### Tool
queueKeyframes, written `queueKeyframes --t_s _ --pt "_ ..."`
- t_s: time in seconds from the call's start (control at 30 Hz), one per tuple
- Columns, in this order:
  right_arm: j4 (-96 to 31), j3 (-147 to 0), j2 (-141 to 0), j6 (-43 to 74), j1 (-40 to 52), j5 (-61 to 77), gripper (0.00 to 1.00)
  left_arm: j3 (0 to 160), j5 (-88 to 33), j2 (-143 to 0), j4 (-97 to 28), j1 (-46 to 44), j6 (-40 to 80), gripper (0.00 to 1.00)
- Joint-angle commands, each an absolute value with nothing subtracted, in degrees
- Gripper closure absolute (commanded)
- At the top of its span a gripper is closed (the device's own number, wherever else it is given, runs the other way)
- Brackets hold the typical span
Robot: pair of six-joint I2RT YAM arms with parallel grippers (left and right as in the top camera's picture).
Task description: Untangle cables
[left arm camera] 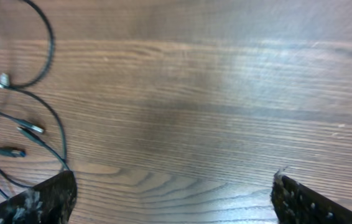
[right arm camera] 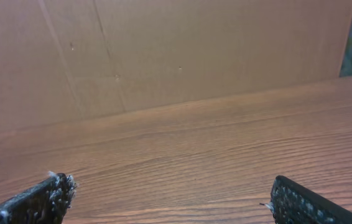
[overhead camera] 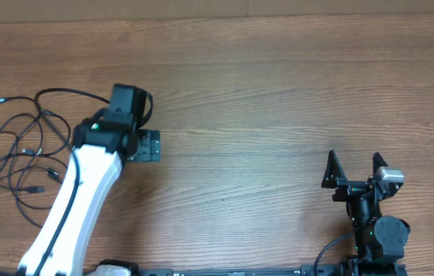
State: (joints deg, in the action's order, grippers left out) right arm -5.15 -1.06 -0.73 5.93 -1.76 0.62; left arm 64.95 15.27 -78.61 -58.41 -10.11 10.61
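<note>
The cables (overhead camera: 29, 151) are thin black cords with small silvery plug ends, lying as loose loops on the wooden table at the far left. They also show at the left edge of the left wrist view (left arm camera: 33, 129). My left gripper (overhead camera: 136, 130) is open and empty over bare wood just right of the cables, its fingers spread wide (left arm camera: 173, 199). My right gripper (overhead camera: 353, 169) is open and empty near the front right of the table, far from the cables, with only bare wood between its fingers (right arm camera: 170, 199).
The wooden table (overhead camera: 278, 100) runs across the whole view. A brown cardboard wall (right arm camera: 163, 56) stands behind its far edge. My white left arm (overhead camera: 71, 207) lies along the right side of the cables.
</note>
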Motion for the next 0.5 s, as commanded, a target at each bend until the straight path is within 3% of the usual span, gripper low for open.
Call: queueKeyframes --t_s 0.0,0.17,0.47 --pt "-4.8 -0.5 -0.2 5.7 -1.5 0.1 0.00 64.6 16.1 -70.5 -58.5 -10.1 11.3 0.01" --pt "-4.8 -0.5 -0.2 5.7 -1.5 0.1 0.00 60.9 16.5 -62.0 -51.8 -9.6 11.2 0.01" --pt "-4.8 -0.5 -0.2 5.7 -1.5 0.1 0.00 34.6 13.5 -37.5 -20.3 -7.8 12.5 0.00"
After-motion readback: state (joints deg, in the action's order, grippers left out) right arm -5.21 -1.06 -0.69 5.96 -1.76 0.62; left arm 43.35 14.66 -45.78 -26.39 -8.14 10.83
